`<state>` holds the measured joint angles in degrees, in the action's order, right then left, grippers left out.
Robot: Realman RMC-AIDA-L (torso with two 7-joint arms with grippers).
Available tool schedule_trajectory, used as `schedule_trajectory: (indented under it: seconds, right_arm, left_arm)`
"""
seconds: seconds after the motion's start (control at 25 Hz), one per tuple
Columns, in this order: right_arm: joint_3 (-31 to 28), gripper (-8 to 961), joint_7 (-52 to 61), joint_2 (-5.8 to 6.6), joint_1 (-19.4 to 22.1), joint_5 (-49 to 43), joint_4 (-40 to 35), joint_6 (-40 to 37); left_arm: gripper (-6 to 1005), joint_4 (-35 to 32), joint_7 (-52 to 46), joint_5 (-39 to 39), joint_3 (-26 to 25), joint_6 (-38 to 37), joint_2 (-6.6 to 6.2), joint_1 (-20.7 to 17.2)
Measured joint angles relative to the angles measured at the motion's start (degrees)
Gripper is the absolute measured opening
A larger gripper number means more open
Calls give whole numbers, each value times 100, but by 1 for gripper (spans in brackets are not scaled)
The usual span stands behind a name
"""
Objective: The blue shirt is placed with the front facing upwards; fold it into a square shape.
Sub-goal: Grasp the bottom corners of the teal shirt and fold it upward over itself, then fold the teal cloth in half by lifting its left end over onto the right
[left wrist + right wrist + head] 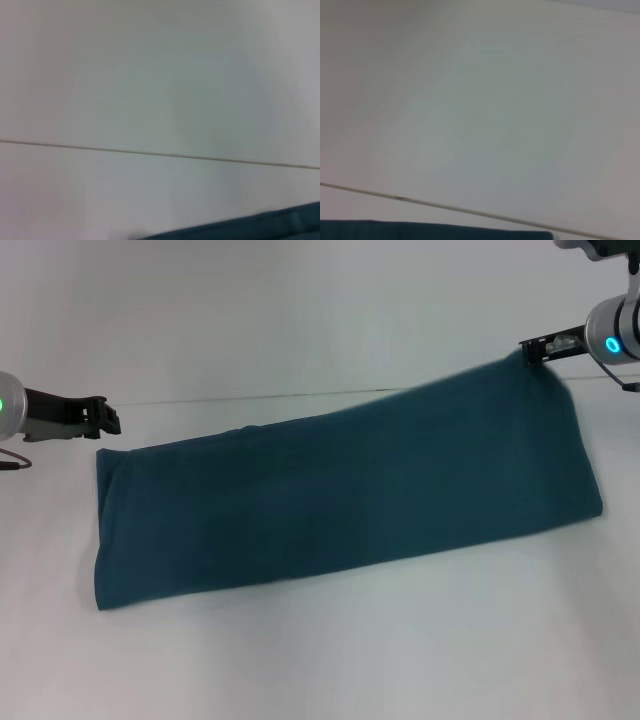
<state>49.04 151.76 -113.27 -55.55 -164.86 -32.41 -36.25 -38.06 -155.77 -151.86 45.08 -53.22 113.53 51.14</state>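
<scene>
The blue shirt (340,490) lies across the white table as a long folded strip with its plain teal side up and no lettering showing. Its left end is flat. Its far right corner rises to my right gripper (532,348), which is shut on that corner at the upper right. My left gripper (108,418) hovers nearly closed just beyond the strip's far left corner, apart from the cloth. An edge of the blue shirt (260,225) shows in the left wrist view, and an edge of the blue shirt (435,231) in the right wrist view.
The white table (320,660) has a thin seam line (250,397) running across it behind the shirt. A dark cable (12,462) loops at the far left edge.
</scene>
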Motion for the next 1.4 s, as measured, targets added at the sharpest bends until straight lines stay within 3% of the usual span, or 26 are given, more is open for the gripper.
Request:
schedule_trajectory:
  seconds: [0.16, 0.28, 0.4, 0.6, 0.8, 1.0, 1.2, 1.4]
  right_arm:
    - [11, 127, 30, 20, -30, -173, 54, 88]
    - [7, 260, 68, 36, -44, -287, 78, 100]
    - [-27, 372, 152, 99, -45, -298, 85, 65]
    - [-172, 487, 96, 316, 112, 256, -123, -512]
    - [-266, 602, -650, 392, 778, 1934, -949, -1639]
    - [-366, 835, -1361, 381, 1587, 3668, -1495, -2891]
    - [-685, 888, -2147, 312, 2323, 5076, -1470, -3999]
    - [-902, 891, -2618, 273, 2701, 5668, -1246, -4727]
  left_arm:
    - [238, -12, -7, 7, 0, 7, 4, -7]
    - [335, -30, -12, 18, 0, 7, 23, -29]
    - [531, -187, -13, 24, -36, -8, 86, -93]
    - [540, -729, -5, 260, -344, -300, 191, -340]
    - [549, -1183, 57, 1238, -439, -949, 157, -822]
    - [551, -1461, 124, 2328, -438, -1504, 180, -1451]
    - [552, -1424, 279, 3050, -488, -1818, 294, -1914]
    - [545, -1014, 681, 3663, -673, -1982, 431, -2230]
